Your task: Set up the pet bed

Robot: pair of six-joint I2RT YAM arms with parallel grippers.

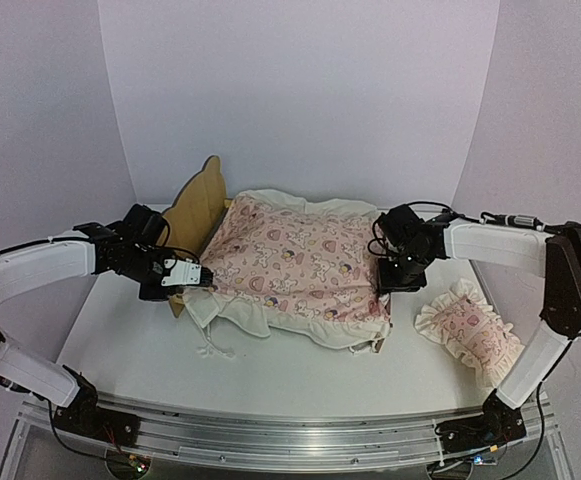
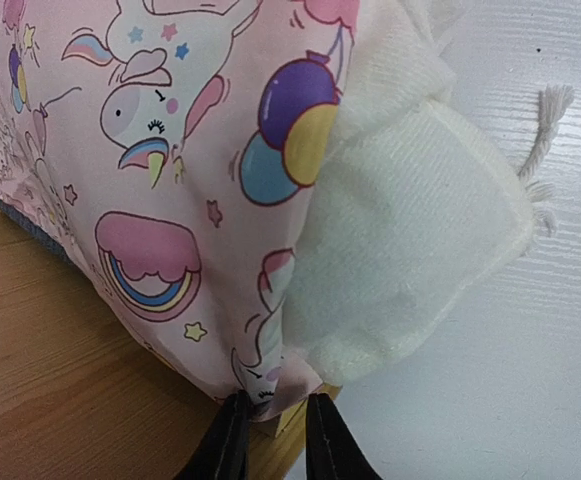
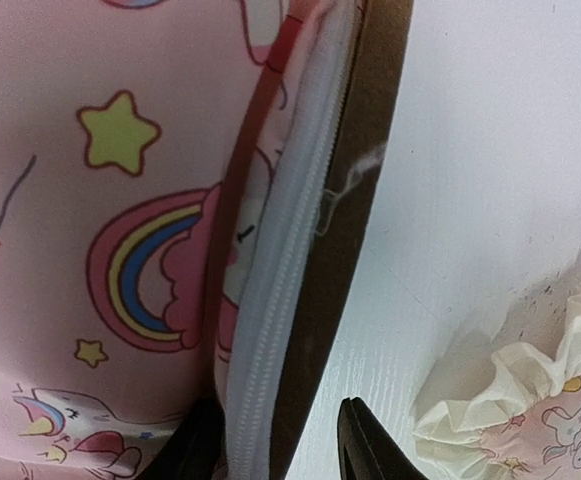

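The pet bed [image 1: 198,203] stands mid-table with its pale-wood eared headboard at the left. A pink print quilt [image 1: 292,258] covers it. My left gripper [image 1: 198,276] is at the quilt's near-left corner. In the left wrist view its fingers [image 2: 232,442] stand slightly apart, open. The pink quilt [image 2: 170,150] corner tip rests against the left one, above the bed's wood [image 2: 50,370]. My right gripper [image 1: 394,282] is at the bed's right side. It is open [image 3: 275,450] and straddles the quilt's [image 3: 100,200] white zipper edge and the dark bed rail [image 3: 355,200]. Bare table shows beside its right finger.
A ruffled pink pillow [image 1: 470,335] lies on the white table [image 1: 150,345] right of the bed, and its frill [image 3: 550,400] shows in the right wrist view. The quilt's cream underside [image 2: 400,230] and a tassel cord [image 2: 545,130] hang over the table at the near-left corner.
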